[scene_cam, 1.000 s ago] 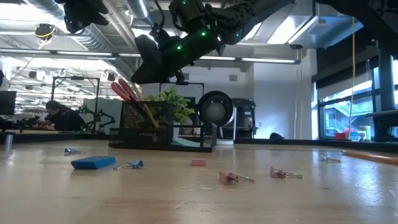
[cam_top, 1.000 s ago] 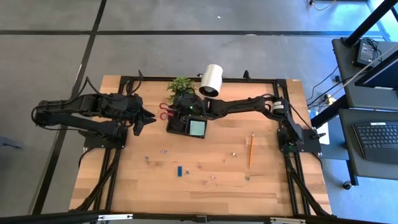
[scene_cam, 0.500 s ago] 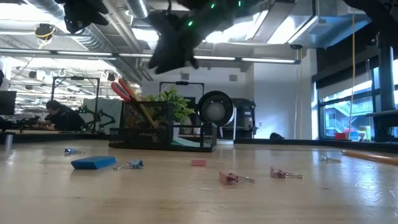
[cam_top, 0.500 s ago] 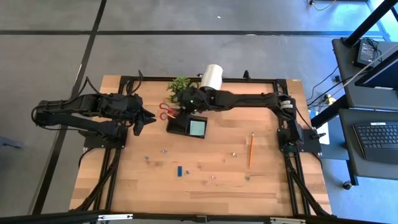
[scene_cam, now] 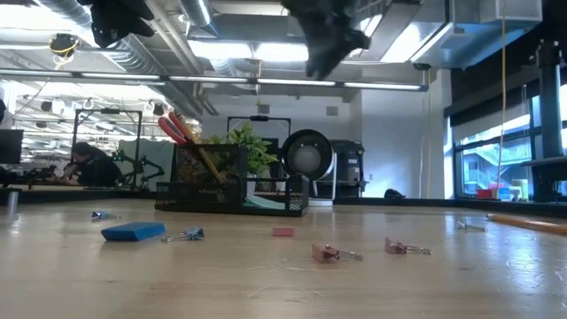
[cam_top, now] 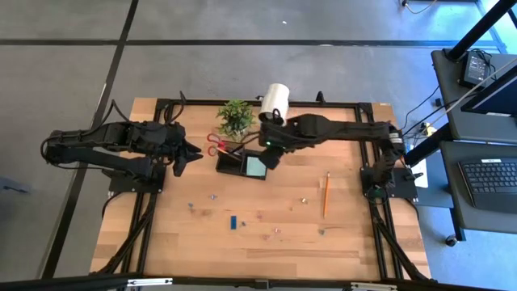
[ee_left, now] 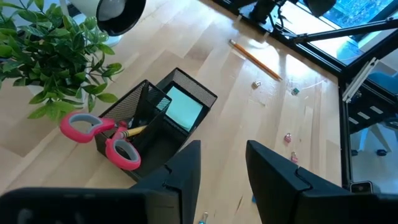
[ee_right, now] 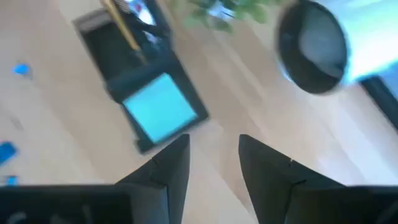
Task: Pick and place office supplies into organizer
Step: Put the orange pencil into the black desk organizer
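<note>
- The organizer point(cam_top: 243, 163) sits near the middle of the table's far edge, just in front of the potted plant point(cam_top: 235, 118) and the white lamp point(cam_top: 276, 102), which crowd that edge.
- Inside it, the red-handled scissors point(cam_top: 216, 145) stand in the left compartment with a pencil point(ee_left: 134, 130), handles leaning out over the rim toward the left; the teal note pad point(cam_top: 257, 166) lies in the right compartment.
- The right gripper point(cam_top: 273, 157) hangs in the air just beside the organizer's right end, above the table; its fingers point(ee_right: 171, 168) stand apart with bare wood showing between them, holding nothing.
- The left gripper point(cam_top: 191, 154) hovers to the left of the organizer, near the scissor handles but clear of them; its fingers point(ee_left: 186, 169) are parted and empty.
- The whole near half of the table is open room, strewn only with small items: a blue piece point(cam_top: 233, 222) toward the near edge, binder clips point(scene_cam: 326, 253) scattered around the middle, and a second pencil point(cam_top: 326, 193) lying well apart toward the right edge.
- In the low view the right arm is cut off by the picture's upper edge, a dark blur only.
- The organizer's mesh wall hides how deep the scissors sit.
- The right wrist view is smeared, so the clips there cannot be told apart.
- A person point(scene_cam: 86, 164) sits far off in the room behind.
</note>
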